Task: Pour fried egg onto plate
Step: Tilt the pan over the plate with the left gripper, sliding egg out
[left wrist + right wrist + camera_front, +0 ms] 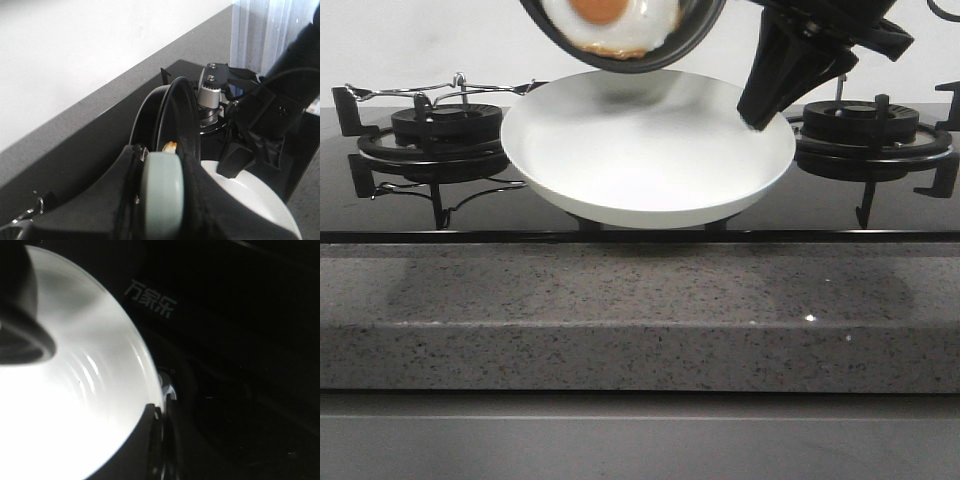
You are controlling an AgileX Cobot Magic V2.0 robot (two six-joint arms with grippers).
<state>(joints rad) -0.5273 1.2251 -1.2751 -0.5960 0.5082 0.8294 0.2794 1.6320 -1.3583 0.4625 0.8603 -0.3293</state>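
Egg [610, 22] lies in a black pan [665, 48] tilted above the plate [620, 170], its yolk and browned edge showing at the pan's lower lip; egg and plate are apart. Farthest left in the front view sits the left burner [445, 130] with a wire rack [430, 92] above it, on the black glass stove [380, 205]. Next comes the white plate, raised over the middle of the stove between the two burners, with the pan's shadow on its far inner face. The pan hangs over the plate's far rim, cut off by the frame top. In the left wrist view the pan [175, 115] is seen edge-on, and the left end effector [161, 195] is closed on its near end, the pan's pale green handle held between the fingers, with a sliver of egg [170, 146] just beyond. The plate [265, 205] lies below. Right of the pan in the front view, the right end effector [760, 110] reaches down to the plate's right rim; its dark finger [145, 440] is closed over the rim of the plate [100, 390] in the right wrist view. Farthest right stands the right burner [865, 125]. A speckled grey stone surface [640, 320] runs across the front.
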